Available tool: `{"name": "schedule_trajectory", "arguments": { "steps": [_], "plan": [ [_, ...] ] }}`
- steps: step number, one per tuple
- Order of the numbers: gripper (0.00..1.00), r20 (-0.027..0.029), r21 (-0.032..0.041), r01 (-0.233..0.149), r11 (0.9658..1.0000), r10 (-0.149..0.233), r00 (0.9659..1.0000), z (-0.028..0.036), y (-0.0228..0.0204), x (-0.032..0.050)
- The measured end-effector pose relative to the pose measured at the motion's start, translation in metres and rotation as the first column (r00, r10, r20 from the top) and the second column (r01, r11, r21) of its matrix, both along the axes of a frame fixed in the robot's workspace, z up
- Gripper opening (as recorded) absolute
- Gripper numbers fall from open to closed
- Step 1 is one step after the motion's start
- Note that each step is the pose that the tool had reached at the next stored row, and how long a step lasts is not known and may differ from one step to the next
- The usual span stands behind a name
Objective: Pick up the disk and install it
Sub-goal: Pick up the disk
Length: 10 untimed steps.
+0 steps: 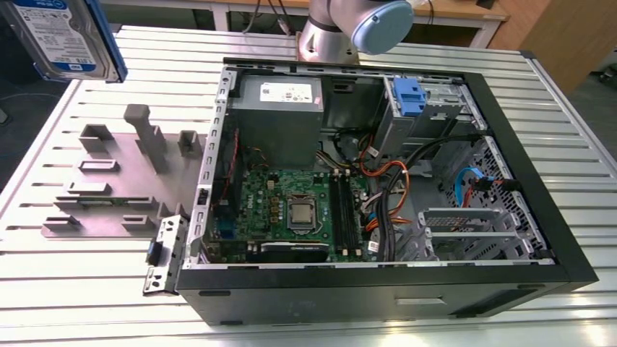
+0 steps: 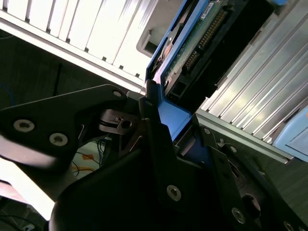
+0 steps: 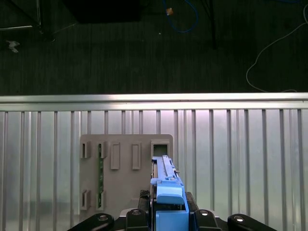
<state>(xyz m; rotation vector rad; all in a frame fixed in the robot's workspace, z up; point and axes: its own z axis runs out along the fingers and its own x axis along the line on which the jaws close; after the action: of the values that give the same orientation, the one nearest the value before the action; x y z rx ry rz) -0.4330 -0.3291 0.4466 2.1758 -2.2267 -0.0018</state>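
Gripper (image 2: 166, 113) fingers are clamped on the blue carrier of the disk (image 2: 192, 43), which is held on edge in the air in both wrist views. In the first wrist view, a grey slotted holder (image 3: 125, 187) lies on the ribbed table (image 3: 240, 159) below it, with a green circuit strip (image 3: 101, 168) in one slot. In the exterior view the open computer case (image 1: 540, 166) holds a motherboard (image 1: 289, 202), loose cables (image 1: 386, 173), a grey power box (image 1: 279, 108) and a blue latch (image 1: 410, 97) at the far wall.
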Motion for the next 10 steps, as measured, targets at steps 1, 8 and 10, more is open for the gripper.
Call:
{"name": "schedule_trajectory", "arguments": {
  "steps": [1,8,10],
  "plan": [
    [0.36,0.0,0.0,0.0,1.0,0.0,1.0,0.0002,0.0,0.0],
    [0.36,0.0,0.0,0.0,1.0,0.0,1.0,0.0017,0.0,0.0],
    [0.36,0.0,0.0,0.0,1.0,0.0,1.0,0.0024,0.0,0.0]
  ]
}}
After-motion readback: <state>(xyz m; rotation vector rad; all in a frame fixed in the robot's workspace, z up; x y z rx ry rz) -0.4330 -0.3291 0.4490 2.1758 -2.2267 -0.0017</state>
